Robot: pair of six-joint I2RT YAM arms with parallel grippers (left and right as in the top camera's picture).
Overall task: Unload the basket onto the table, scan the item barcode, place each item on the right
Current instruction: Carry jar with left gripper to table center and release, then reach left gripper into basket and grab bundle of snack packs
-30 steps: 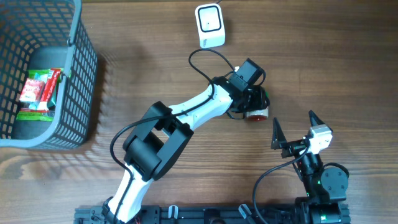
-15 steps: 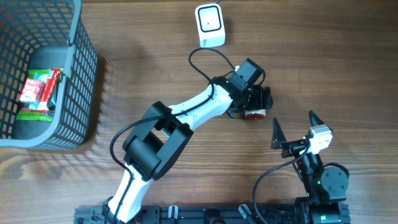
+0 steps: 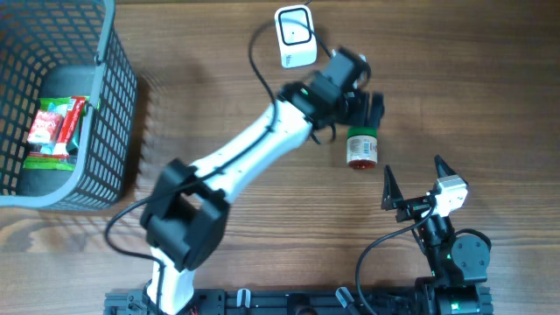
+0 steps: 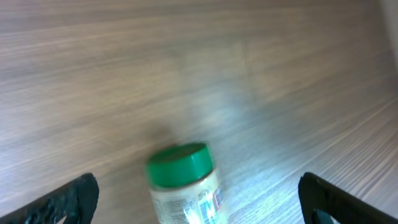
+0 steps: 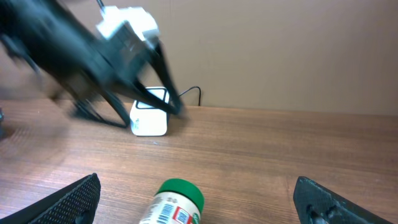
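– Where's your bottle (image 3: 360, 149)?
– Lying on the surface (image 3: 192, 52) short of the scanner (image 3: 296, 36), green cap (image 3: 360, 135) pointing toward it.
– Your jaws?
– Left jaws spread, between cap and scanner, not touching; right jaws spread too.

Bare wood all round the lying jar (image 3: 360, 148), left arm (image 3: 262, 138) slanting across mid-table, scanner (image 3: 296, 36) behind, basket (image 3: 122, 114) far left.

One green-capped jar (image 3: 360, 148), one white scanner (image 3: 296, 36), one grey basket (image 3: 114, 122), one wooden surface (image 3: 219, 52); two arms: left end effector (image 3: 372, 107), right end effector (image 3: 414, 169).
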